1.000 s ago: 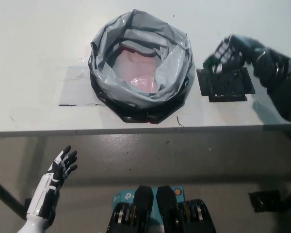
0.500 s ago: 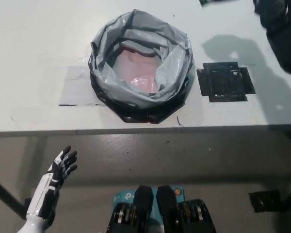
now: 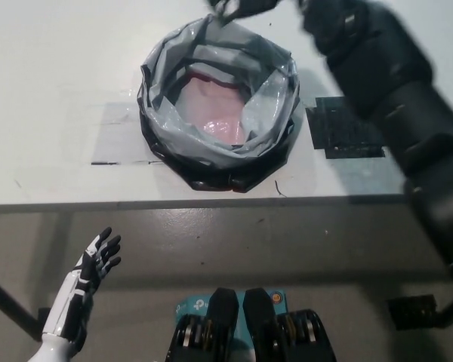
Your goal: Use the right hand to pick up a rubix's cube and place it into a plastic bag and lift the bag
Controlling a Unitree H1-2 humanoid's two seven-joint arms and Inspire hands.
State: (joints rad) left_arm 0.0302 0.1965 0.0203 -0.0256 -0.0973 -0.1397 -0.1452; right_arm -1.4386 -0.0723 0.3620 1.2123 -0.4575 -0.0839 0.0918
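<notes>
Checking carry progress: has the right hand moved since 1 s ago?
Yes. The right hand went from above the black tape square leftward to the bag's far rim.

A slim white left hand (image 3: 95,260) with black finger segments showed; the bulky right arm (image 3: 396,105) was matte black, jointed.

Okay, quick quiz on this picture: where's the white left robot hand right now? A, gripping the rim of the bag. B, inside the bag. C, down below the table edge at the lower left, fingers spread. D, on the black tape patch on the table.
C: the left robot hand sits below the table edge at lower left, fingers apart, holding nothing, well clear of the bag.
</notes>
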